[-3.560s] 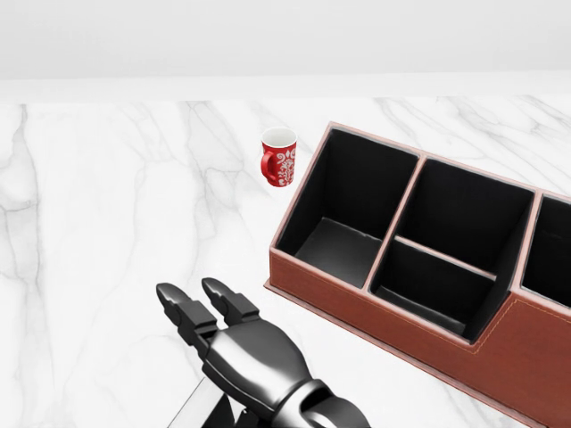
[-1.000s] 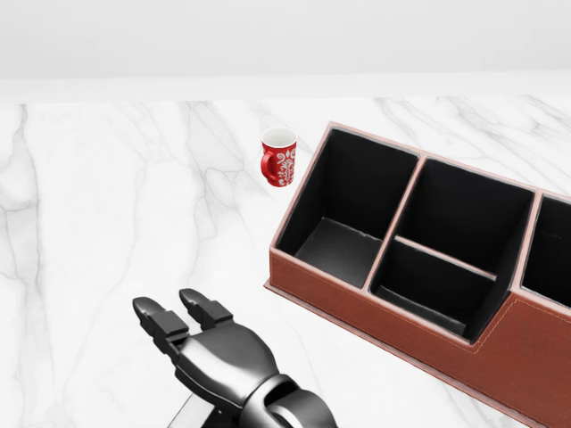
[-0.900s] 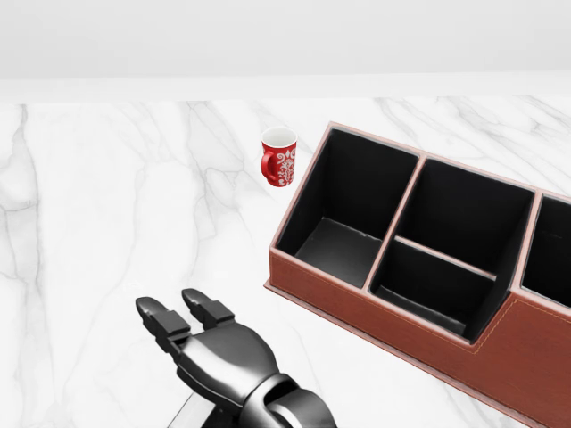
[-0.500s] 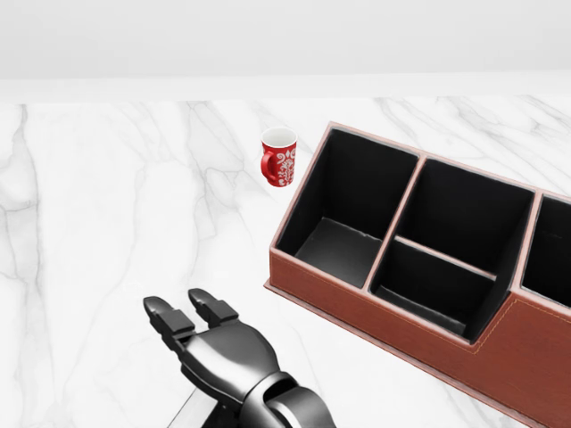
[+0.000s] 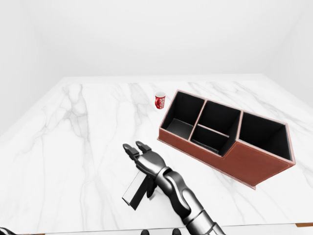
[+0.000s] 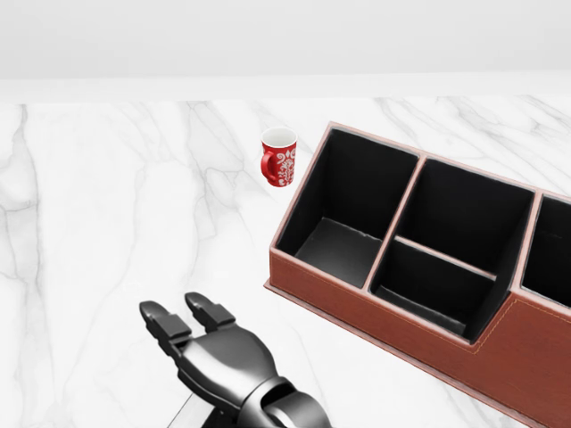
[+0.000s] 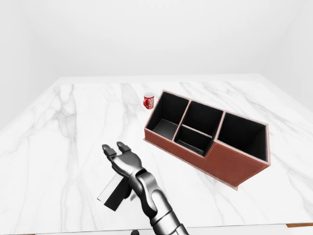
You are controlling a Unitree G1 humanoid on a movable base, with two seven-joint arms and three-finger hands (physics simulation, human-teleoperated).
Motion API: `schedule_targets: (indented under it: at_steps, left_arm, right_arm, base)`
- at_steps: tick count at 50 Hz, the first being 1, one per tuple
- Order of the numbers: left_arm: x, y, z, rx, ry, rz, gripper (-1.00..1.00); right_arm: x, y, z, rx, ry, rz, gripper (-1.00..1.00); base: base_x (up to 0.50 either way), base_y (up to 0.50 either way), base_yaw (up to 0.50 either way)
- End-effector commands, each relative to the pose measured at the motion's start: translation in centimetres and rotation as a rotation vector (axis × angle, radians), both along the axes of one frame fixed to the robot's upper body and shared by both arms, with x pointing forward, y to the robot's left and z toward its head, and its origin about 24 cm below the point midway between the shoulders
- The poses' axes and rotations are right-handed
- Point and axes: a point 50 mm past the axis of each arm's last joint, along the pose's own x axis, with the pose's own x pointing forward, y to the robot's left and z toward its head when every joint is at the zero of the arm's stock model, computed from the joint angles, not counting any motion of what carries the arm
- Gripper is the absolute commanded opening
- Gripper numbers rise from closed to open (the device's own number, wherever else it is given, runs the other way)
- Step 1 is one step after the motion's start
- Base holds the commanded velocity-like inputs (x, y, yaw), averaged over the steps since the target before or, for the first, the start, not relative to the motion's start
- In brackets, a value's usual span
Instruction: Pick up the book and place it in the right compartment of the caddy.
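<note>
The right hand (image 5: 146, 160) hovers over the dark book (image 5: 135, 192) with fingers extended, gripping nothing. No readable writing anywhere; the red mug (image 5: 160, 101) beside the brown caddy (image 5: 254, 164) carries only white ornament.

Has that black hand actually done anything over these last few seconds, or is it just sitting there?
In the head view the hand slid down and to the left, then wavered slightly there. Its fingers remain open; the book lies beneath it on the table, not gripped. The mug and caddy have not moved, nor has the camera.
</note>
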Motion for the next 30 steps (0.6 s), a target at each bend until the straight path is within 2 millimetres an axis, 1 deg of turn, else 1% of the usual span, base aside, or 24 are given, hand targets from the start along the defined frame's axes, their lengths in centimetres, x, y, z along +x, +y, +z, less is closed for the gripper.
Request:
schedule_targets:
  at_steps: [1, 30]
  left_arm:
    - [0.0, 0.0, 0.0, -0.005, 0.002, -0.004, 1.0]
    - [-0.1, 0.2, 0.2, -0.021, -0.002, -0.017, 1.0]
  right_arm:
    - [-0.3, 0.2, 0.1, 0.001, -0.004, 0.01, 1.0]
    - [-1.3, 0.7, -0.2, -0.006, -0.003, 0.036, 1.0]
  base:
    - [0.0, 0.0, 0.0]
    - [0.0, 0.0, 0.0]
